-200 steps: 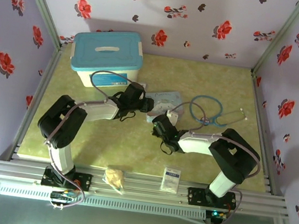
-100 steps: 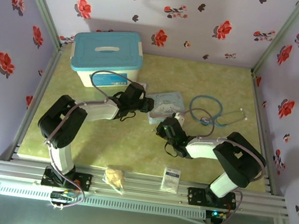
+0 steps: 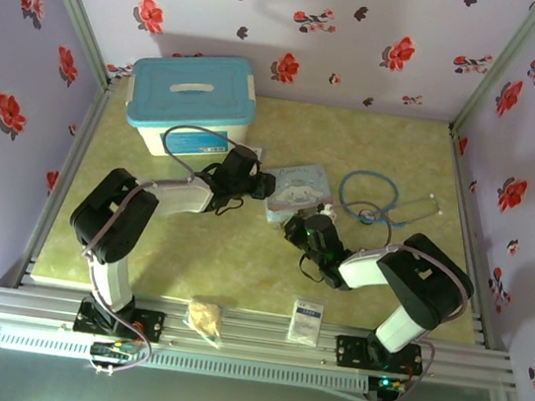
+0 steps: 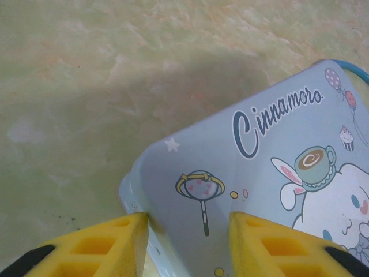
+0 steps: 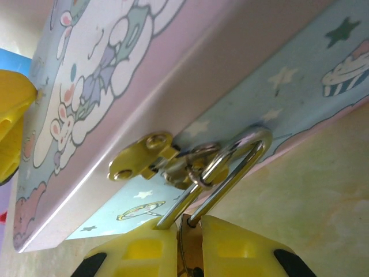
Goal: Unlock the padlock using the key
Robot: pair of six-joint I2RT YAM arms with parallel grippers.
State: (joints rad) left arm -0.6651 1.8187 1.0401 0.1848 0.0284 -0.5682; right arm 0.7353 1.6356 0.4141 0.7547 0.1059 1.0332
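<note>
The pale blue cartoon tin [image 3: 300, 183] lies mid-table. In the right wrist view the padlock [image 5: 229, 182] hangs by its silvery shackle through the staple of the tin's brass hasp [image 5: 141, 156]. Its brass body is pinched between the yellow fingers of my right gripper [image 5: 189, 228], which is shut on it at the tin's front edge [image 3: 296, 225]. My left gripper [image 3: 262, 185] is at the tin's left corner. Its jaws stand apart, one finger at the rim and the other over the lid [image 4: 187, 231]. The key is out of view.
A white box with a blue lid [image 3: 192, 100] stands at the back left. A blue looped tube [image 3: 377, 198] lies right of the tin. A white sachet [image 3: 307, 318] and a crumpled tan lump [image 3: 206, 317] sit near the front rail.
My right gripper has turned in place at the tin's front edge, and the tin has shifted slightly. The left arm has hardly moved.
</note>
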